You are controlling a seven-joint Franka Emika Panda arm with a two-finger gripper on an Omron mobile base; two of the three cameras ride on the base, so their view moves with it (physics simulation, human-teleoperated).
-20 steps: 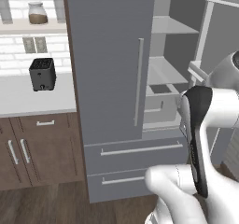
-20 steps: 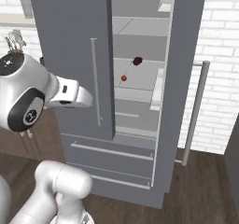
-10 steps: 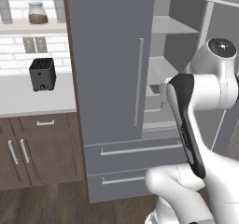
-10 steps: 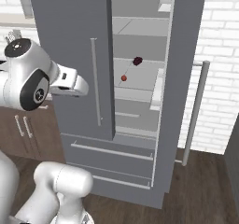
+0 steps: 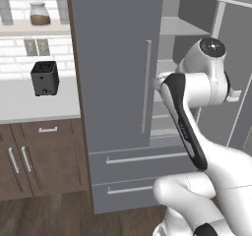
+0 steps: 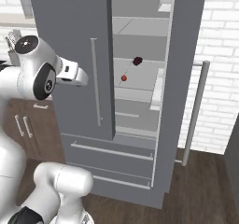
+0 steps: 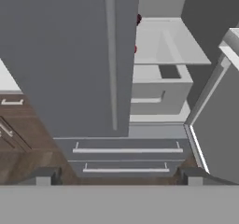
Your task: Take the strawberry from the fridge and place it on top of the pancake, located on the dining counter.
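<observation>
— Looking into the fridge (image 6: 70, 41): where is the strawberry (image 6: 123, 78)?
— On a middle shelf (image 6: 140, 76), near its front edge, just below a dark maroon lump (image 6: 137, 61) — right door swung wide.
— And the gripper (image 7: 119, 174)?
— Fingers spread apart, holding nothing, facing the closed left door.

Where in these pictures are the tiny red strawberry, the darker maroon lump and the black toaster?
tiny red strawberry (image 6: 123, 78): right base view, middle of the berry, on a fridge shelf.
darker maroon lump (image 6: 137, 61): right base view, centre of the lump.
black toaster (image 5: 45, 77): left base view, its front face.
</observation>
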